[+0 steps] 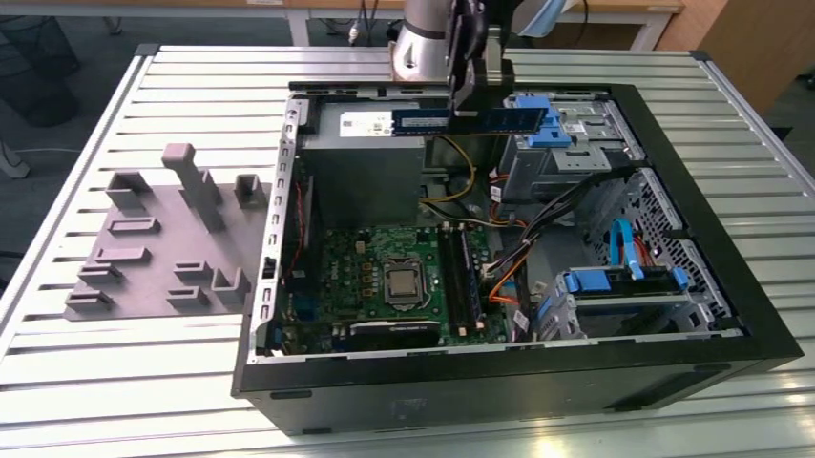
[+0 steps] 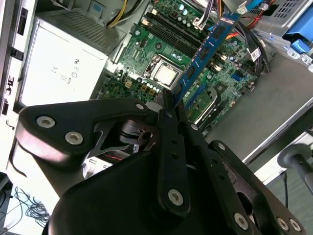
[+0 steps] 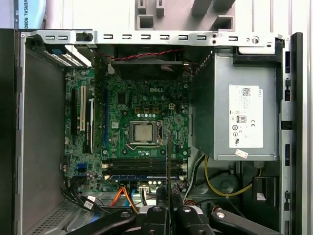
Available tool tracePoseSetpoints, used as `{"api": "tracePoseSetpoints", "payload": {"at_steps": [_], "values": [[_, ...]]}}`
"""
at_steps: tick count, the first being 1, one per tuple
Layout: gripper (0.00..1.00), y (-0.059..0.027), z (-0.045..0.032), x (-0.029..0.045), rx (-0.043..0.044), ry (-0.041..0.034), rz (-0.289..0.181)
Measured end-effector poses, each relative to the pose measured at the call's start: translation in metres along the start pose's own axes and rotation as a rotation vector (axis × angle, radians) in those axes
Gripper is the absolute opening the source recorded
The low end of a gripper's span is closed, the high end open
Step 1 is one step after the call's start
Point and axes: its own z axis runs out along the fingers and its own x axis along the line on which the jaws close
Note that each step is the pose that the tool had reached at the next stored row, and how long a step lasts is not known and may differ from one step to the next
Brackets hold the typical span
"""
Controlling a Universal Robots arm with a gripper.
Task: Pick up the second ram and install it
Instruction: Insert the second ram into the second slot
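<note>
Exterior view looks down on the case (image 1: 510,382); both wrist views share its motherboard (image 3: 142,103) (image 2: 146,54).

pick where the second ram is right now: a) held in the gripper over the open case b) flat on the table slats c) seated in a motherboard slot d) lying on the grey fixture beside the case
a: the gripper is shut on the second ram, which hangs in the air over the open case, clear of the motherboard slots.
</note>
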Motion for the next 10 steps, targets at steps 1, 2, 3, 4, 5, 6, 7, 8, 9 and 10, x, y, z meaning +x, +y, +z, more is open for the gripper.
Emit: {"api": "tracePoseSetpoints", "payload": {"at_steps": [1, 2, 3, 4, 5, 6, 7, 8, 9, 10], "values": [[0.14, -0.0003, 0.0, 0.0, 0.0, -0.0001, 0.0], [0.14, -0.0003, 0.0, 0.0, 0.0, 0.0, 0.0], [0.14, -0.0003, 0.0, 0.0, 0.0, 0.0, 0.0], [0.14, -0.0003, 0.0, 0.0, 0.0, 0.0, 0.0], [0.14, -0.0003, 0.0, 0.0, 0.0, 0.0, 0.0], [0.14, -0.0003, 0.0, 0.0, 0.0, 0.0, 0.0], [0.14, -0.0003, 0.0, 0.0, 0.0, 0.0, 0.001], [0.14, -0.0003, 0.0, 0.0, 0.0001, 0.0, 0.001], [0.14, -0.0003, 0.0, 0.0, 0.0, -0.0001, 0.002], [0.14, -0.0003, 0.0, 0.0, 0.0001, -0.0001, 0.003]]}}
